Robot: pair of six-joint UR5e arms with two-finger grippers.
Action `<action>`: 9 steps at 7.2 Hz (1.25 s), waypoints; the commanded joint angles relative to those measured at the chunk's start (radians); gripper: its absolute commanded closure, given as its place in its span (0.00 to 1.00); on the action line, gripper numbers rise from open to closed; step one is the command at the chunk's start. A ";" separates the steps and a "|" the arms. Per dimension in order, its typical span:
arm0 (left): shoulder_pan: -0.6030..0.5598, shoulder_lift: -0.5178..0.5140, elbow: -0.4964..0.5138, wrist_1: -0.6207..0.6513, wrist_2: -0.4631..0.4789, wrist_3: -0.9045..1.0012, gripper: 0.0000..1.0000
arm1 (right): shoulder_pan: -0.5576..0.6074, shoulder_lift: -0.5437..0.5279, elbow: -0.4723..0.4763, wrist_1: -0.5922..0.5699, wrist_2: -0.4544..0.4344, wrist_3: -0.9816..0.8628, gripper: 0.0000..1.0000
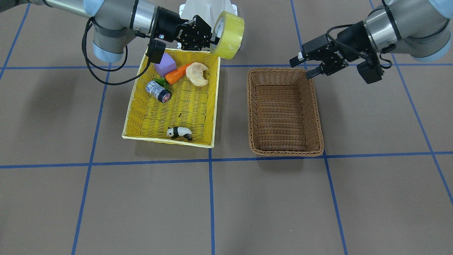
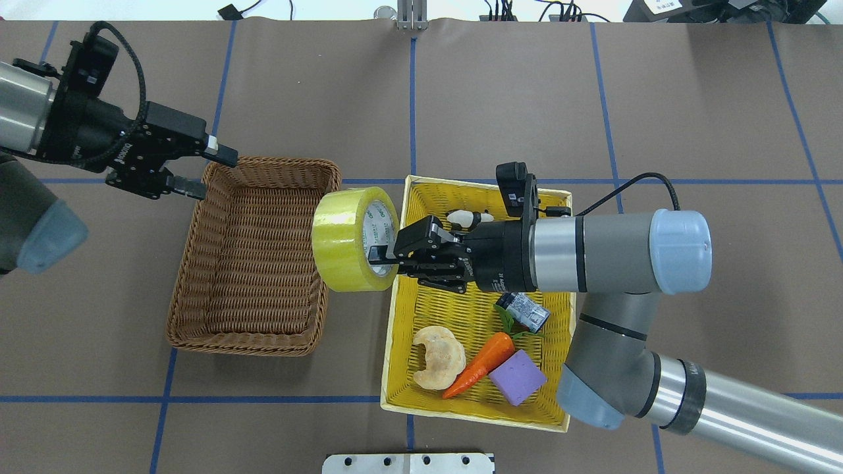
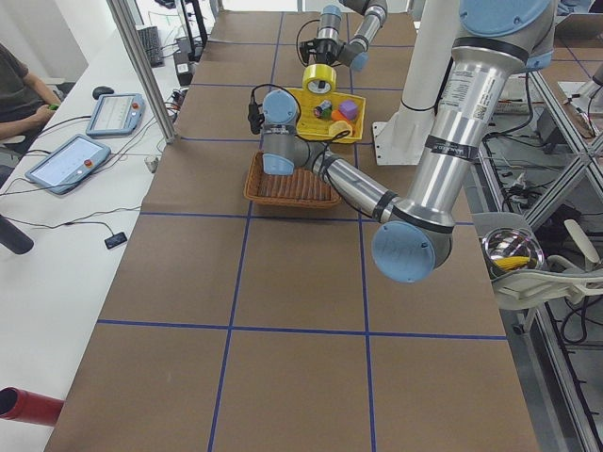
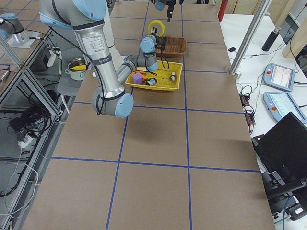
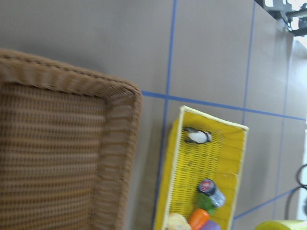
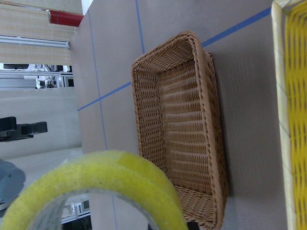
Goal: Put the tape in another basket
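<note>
Right gripper [image 2: 379, 253]: jaws clamped on the wall of the one tape roll [image 2: 342, 247], held aloft between the two baskets. Left gripper [image 2: 212, 173]: jaws parted, empty, over a corner of the brown wicker basket [image 2: 240, 343]. Yellow basket [image 2: 461, 316] just beside.

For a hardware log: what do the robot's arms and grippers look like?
The left arm and right arm are silver-grey tubes with pale blue joint caps. Left gripper and right gripper are black, two-fingered, with white lettering; black cables loop at each wrist.
</note>
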 commanded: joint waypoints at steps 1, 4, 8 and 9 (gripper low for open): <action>0.088 -0.075 0.034 -0.274 0.118 -0.375 0.03 | -0.059 0.002 -0.082 0.221 -0.149 0.104 1.00; 0.212 -0.076 0.062 -0.618 0.351 -0.647 0.03 | -0.066 0.055 -0.220 0.360 -0.161 0.148 1.00; 0.269 -0.076 0.119 -0.748 0.431 -0.653 0.03 | -0.073 0.086 -0.225 0.362 -0.161 0.243 1.00; 0.279 -0.076 0.120 -0.757 0.441 -0.653 0.03 | -0.078 0.086 -0.225 0.362 -0.158 0.243 1.00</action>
